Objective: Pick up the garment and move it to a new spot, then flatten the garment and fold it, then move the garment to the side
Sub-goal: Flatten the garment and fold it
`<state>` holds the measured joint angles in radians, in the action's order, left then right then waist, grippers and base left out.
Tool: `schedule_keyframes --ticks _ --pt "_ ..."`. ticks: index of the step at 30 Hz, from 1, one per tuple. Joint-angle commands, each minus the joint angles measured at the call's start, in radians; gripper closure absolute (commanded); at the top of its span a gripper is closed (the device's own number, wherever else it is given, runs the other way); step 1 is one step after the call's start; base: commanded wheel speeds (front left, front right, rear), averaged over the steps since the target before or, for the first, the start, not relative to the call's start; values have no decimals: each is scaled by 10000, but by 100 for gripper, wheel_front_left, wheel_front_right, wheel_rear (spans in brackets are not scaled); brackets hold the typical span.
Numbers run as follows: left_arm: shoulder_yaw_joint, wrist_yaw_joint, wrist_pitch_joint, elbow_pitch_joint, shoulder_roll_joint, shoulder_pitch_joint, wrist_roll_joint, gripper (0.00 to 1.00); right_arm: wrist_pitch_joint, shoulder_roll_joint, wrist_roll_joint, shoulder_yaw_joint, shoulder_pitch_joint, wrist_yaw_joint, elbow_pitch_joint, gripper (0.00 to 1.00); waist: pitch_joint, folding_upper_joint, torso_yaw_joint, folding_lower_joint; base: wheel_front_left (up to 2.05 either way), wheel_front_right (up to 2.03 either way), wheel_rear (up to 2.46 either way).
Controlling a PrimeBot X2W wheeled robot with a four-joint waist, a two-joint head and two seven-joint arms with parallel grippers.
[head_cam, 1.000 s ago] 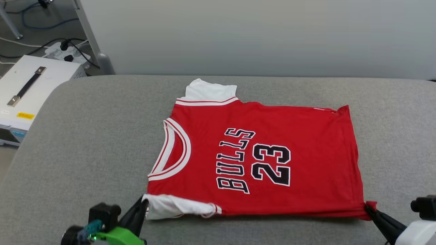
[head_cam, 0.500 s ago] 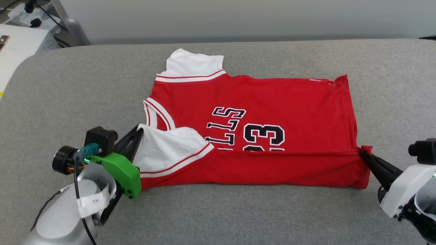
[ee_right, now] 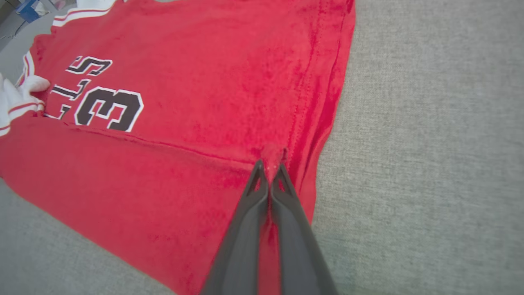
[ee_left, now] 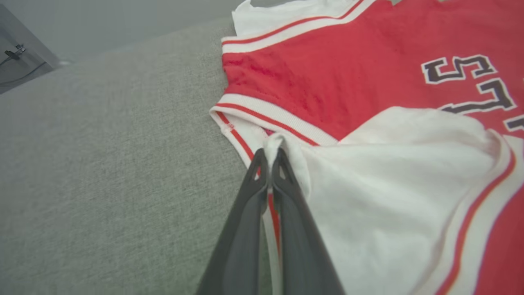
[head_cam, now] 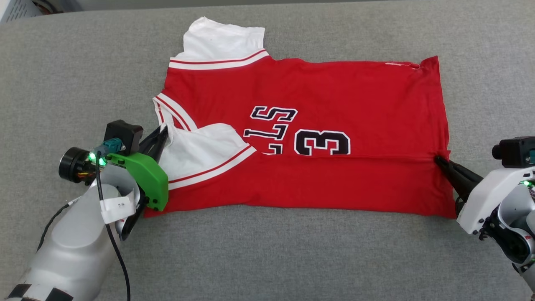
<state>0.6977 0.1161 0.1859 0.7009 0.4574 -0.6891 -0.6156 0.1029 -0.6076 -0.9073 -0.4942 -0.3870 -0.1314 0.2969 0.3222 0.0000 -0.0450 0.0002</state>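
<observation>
- Red cloth is lying sideways across the grey table (head_cam: 292, 259) in the head view; this is the garment (head_cam: 334, 96), one only, with its near long edge being turned up over the lettering; the left gripper (head_cam: 162, 133) is pinching the near sleeve (head_cam: 200, 154) beside the collar, the right gripper (head_cam: 439, 161) is pinching the hem end; two grippers, two white sleeves, the far sleeve (head_cam: 221, 37) lying flat.
- Left wrist view: the left gripper (ee_left: 269, 153) is pressing its jaws tight on a tuft of white sleeve cloth; the garment (ee_left: 327, 82) is spreading beyond.
- Right wrist view: the right gripper (ee_right: 269, 164) is clamping its jaws on a nub of red hem; the garment (ee_right: 204, 82) is showing one fold line.
- Judging from this, the lengthwise fold is under way; the next move is calling for both arms letting go of their pinches.
</observation>
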Motion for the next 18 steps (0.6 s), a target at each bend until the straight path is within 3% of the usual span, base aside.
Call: schedule_keyframes --ticks 1,9,10,11,12,18 --pt "57 55 94 258 -124 -175 -30 100 -19 67 72 -107 -224 7 118 100 174 0 -66 -2 0 0 0" --pt "497 135 312 1607 -511 -194 -409 100 -274 201 -148 -709 -515 7 616 100 33 0 -150 -2 0 0 0" --pt "513 138 335 1721 -540 -207 -509 98 -350 216 -268 -736 -513 7 634 76 -21 0 -136 -2 0 0 0" --pt "548 140 358 1776 -551 -234 -564 20 -405 221 -387 -774 -503 7 603 52 -79 0 -112 -2 0 0 0" --pt "582 141 400 1816 -549 -294 -612 0 -497 202 -534 -805 -481 7 548 0 -142 0 -74 -2 0 0 0" --pt "839 143 514 1467 -338 -774 -1068 0 -1163 -57 -875 -848 -151 7 390 0 -581 0 242 -2 0 0 0"
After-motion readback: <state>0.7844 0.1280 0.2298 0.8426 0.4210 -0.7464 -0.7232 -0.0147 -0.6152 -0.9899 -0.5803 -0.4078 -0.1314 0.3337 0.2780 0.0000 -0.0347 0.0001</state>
